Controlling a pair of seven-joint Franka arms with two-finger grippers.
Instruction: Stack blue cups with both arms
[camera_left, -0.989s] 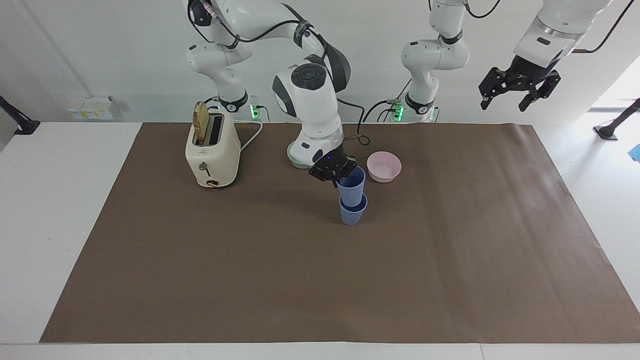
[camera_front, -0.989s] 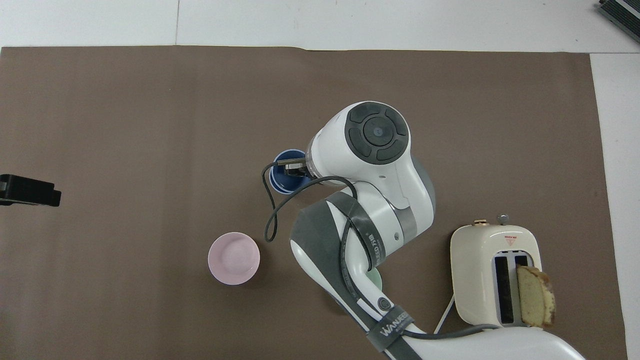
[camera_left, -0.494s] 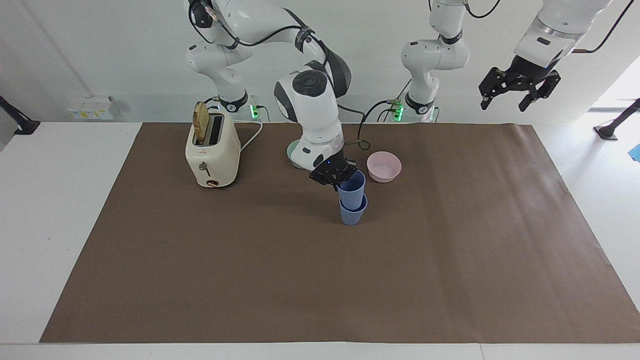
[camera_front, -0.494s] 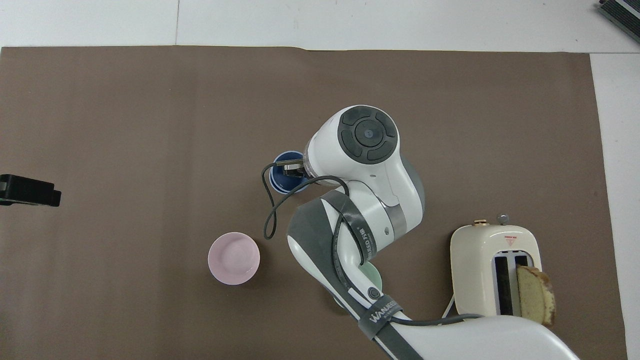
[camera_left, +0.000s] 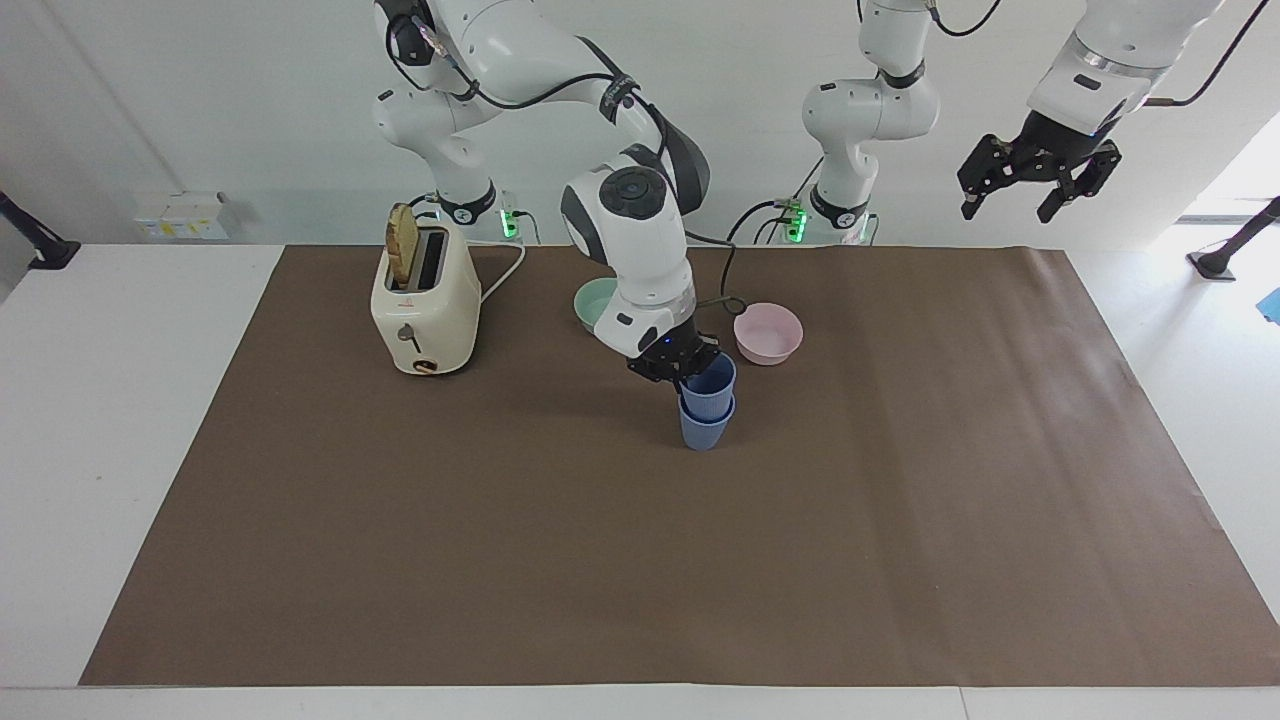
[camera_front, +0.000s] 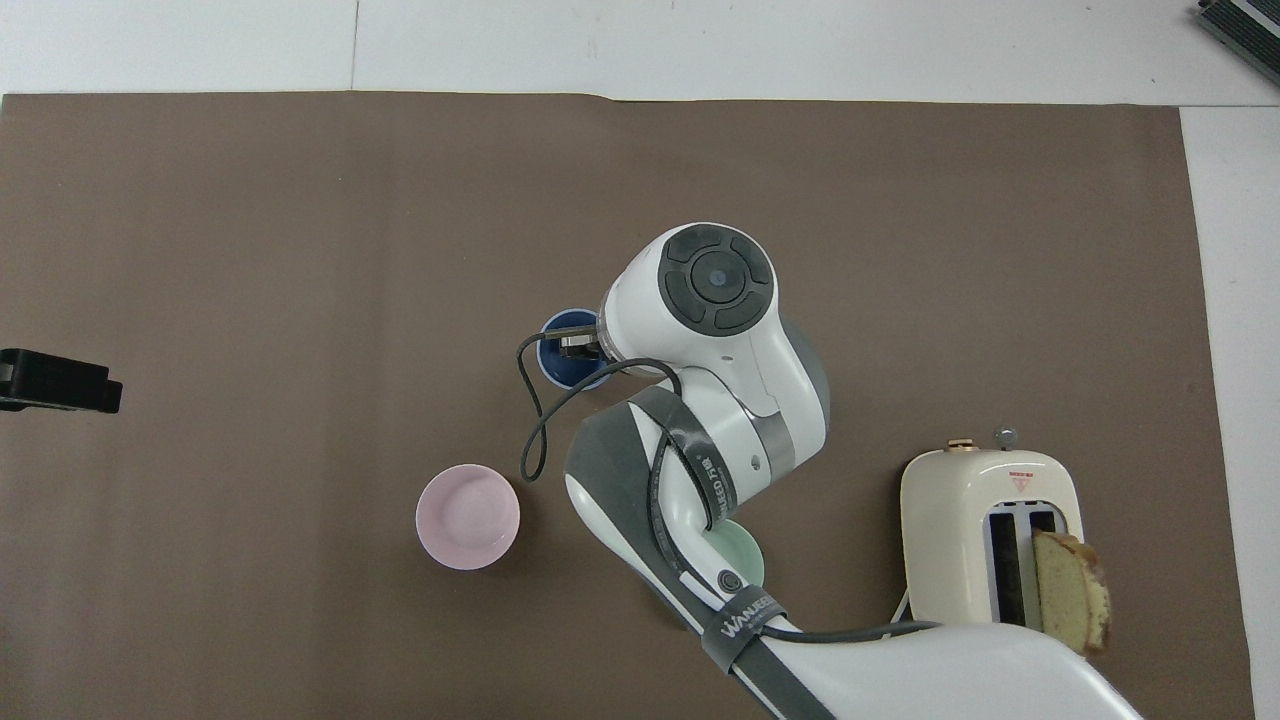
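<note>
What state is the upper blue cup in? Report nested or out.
Nested. The upper blue cup sits partway inside the lower blue cup, mouth up, only its upper part showing. The right hand is shut on its rim.

Even, bright room light falls on my table, with stronger daylight washing in at three o'clock of the facing view and bleaching that edge. My right arm throws a soft shadow on the brown mat toward nine o'clock. Both views are sharp, without blur, glare or visible bending at the edges.
</note>
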